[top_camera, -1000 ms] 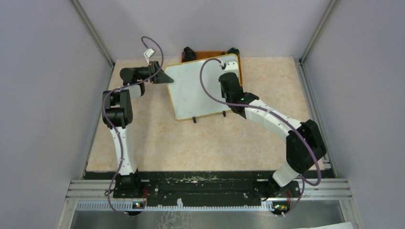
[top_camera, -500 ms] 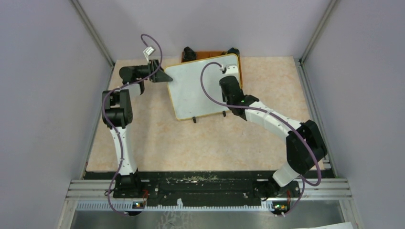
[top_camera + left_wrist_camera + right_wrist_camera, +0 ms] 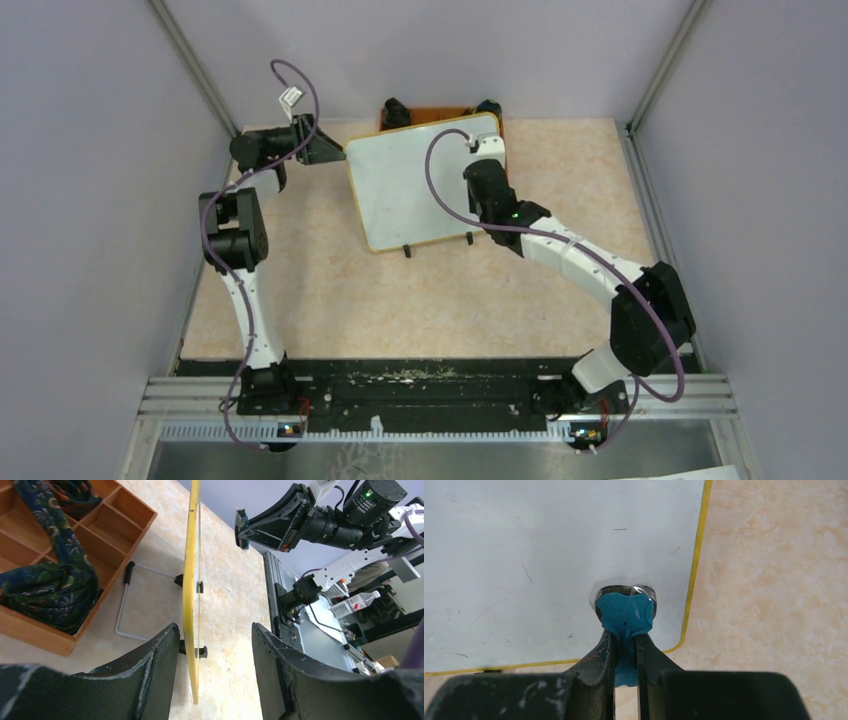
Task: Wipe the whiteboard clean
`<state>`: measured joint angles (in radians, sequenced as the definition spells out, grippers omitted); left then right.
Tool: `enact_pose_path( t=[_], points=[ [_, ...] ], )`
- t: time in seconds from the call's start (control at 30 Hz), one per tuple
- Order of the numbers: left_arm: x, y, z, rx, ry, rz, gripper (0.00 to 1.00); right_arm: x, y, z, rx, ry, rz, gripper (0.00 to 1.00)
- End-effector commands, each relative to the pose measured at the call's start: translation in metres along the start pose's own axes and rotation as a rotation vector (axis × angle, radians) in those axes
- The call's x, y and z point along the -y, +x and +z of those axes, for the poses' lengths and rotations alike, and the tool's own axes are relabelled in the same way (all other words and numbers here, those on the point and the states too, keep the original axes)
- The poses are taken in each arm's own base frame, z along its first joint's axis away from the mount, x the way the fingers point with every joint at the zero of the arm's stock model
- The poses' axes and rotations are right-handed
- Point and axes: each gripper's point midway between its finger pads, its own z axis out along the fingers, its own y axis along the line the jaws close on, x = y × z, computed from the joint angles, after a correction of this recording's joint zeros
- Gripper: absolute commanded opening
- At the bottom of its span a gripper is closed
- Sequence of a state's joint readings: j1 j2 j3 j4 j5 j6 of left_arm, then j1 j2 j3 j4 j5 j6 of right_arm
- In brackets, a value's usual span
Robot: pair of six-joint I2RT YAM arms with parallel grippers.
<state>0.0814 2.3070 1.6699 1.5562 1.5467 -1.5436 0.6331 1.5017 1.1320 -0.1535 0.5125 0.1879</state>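
The whiteboard (image 3: 410,190) stands tilted on two small black feet and has a thin yellow frame. Its face (image 3: 549,550) shows only faint scratches. My right gripper (image 3: 487,152) is in front of the board's right part. In the right wrist view it (image 3: 625,640) is shut on a blue eraser (image 3: 625,611), which is pressed against the board near a rounded corner. My left gripper (image 3: 332,150) is at the board's far left corner. In the left wrist view it (image 3: 214,628) is open, with the board's edge (image 3: 190,580) between the jaws, nearer the left finger.
An orange wooden tray (image 3: 440,113) lies behind the board. In the left wrist view its compartments (image 3: 107,527) hold a dark patterned cloth (image 3: 45,585). The board's wire stand (image 3: 122,607) rests on the table behind it. Grey walls close in both sides.
My left gripper has moved back and to the left, to the board's far left corner. My right gripper, with the eraser, has barely moved.
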Motion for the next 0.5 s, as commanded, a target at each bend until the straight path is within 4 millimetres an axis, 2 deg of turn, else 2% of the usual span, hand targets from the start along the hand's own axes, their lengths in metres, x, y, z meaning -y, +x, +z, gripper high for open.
enact_pose_path(
  t=[0.0,0.2,0.37,0.47],
  points=[
    [0.017,0.018,-0.034,-0.23,-0.072,0.306,0.61,0.0,-0.029,-0.018,0.083,-0.025,0.058,0.0],
    [0.019,0.019,-0.063,-0.198,-0.126,0.302,0.61,0.009,-0.032,-0.029,0.095,-0.004,0.067,0.0],
    [0.029,0.024,-0.091,-0.163,-0.183,0.289,0.59,0.033,-0.035,-0.05,0.085,0.072,0.08,0.0],
    [0.043,0.028,-0.106,-0.138,-0.22,0.274,0.58,0.05,-0.031,-0.067,0.044,0.118,0.098,0.0]
  ],
)
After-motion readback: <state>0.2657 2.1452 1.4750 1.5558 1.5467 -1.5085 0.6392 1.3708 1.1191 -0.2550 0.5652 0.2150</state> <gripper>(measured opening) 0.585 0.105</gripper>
